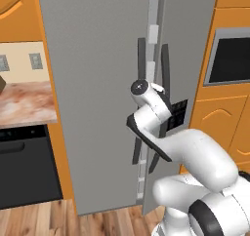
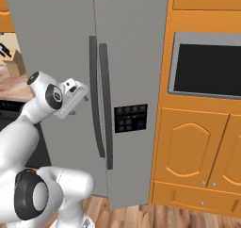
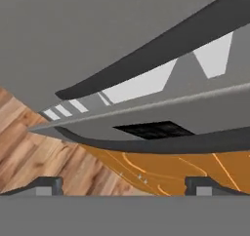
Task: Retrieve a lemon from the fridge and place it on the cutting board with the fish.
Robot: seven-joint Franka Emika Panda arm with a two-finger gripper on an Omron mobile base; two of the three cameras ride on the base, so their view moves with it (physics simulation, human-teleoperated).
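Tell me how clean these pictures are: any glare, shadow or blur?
Left base view: flat even light, tall grey two-door fridge sharp, no glare. Right base view: the same, its long dark handles crisp. Hand view: rolled, edges sharp, no shadows cast.

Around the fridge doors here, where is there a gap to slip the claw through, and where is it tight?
The fridge has its right door ajar; white shelf edges show in the slit above the two dark handles. That slit is the free gap. At the handles it is crowded, with the open claw right at them.
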